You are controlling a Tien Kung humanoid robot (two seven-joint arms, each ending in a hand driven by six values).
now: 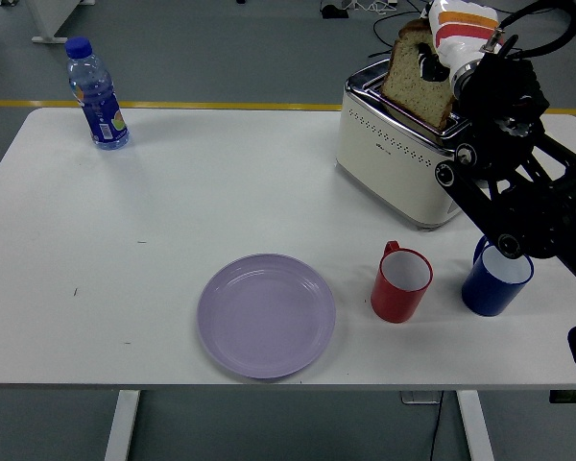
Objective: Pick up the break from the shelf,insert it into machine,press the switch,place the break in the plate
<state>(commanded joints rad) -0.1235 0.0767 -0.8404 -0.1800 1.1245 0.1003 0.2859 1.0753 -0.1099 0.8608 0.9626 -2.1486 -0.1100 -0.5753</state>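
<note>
A slice of brown bread point(418, 79) stands upright with its lower edge in a slot of the cream and chrome toaster point(389, 154) at the table's back right. My right hand point(440, 60) is shut on the bread's top right part, and my black right arm reaches in from the right across the toaster's right end. The toaster's switch side is hidden behind the arm. A lilac plate point(266, 315) lies near the table's front edge, left of the mugs. My left arm is out of view.
A red mug point(401, 283) and a blue mug point(494, 279) stand in front of the toaster; the arm partly covers the blue one. A water bottle point(96, 94) with a blue cap stands at the back left corner.
</note>
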